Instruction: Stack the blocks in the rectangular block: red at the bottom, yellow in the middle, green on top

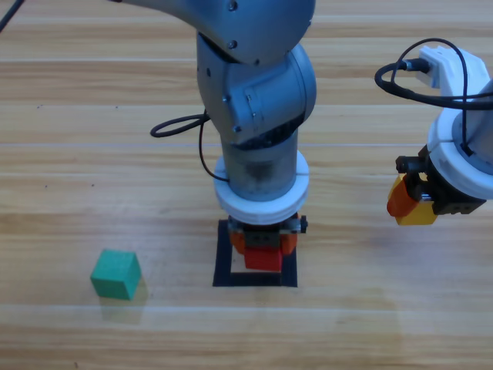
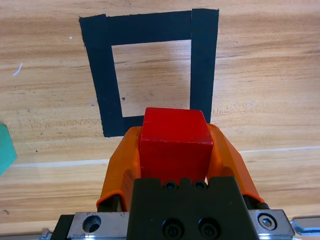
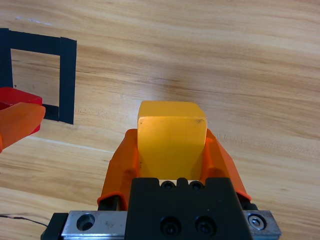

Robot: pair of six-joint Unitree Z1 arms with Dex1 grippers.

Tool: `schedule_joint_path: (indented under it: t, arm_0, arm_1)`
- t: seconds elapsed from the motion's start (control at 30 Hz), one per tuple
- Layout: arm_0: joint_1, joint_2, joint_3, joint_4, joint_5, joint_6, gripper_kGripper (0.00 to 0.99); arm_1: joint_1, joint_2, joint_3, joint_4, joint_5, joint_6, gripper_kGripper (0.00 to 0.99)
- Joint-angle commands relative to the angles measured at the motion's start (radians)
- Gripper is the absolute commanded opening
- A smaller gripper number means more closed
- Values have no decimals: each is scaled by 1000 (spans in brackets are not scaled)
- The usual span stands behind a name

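My left gripper is shut on the red cube and holds it over the near edge of the black tape square; wood shows inside the outline. At the right of the table, my right gripper is shut on the yellow cube and hangs above bare wood, well to the side of the square. The teal-green cube rests alone on the table at the lower left, its corner showing at the left wrist view's edge.
The wooden table stretches around the square. A black cable loops behind the left arm, and another arcs over the right wrist.
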State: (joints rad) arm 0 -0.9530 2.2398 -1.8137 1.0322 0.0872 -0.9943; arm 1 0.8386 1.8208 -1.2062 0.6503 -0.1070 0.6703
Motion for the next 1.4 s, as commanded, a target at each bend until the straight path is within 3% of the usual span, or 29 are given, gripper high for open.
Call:
schedule_joint_path:
  t: [0.03,0.3,1.4]
  arm_0:
    - [19,49,-21,-7,-1,-41,64]
    - [26,57,-19,-7,17,-110,64]
    - [62,129,-26,-37,29,-55,64]
  arm_1:
    - [-7,26,5,22,18,-9,0]
    - [-7,34,0,22,20,-15,0]
    - [-7,51,-9,22,21,-24,0]
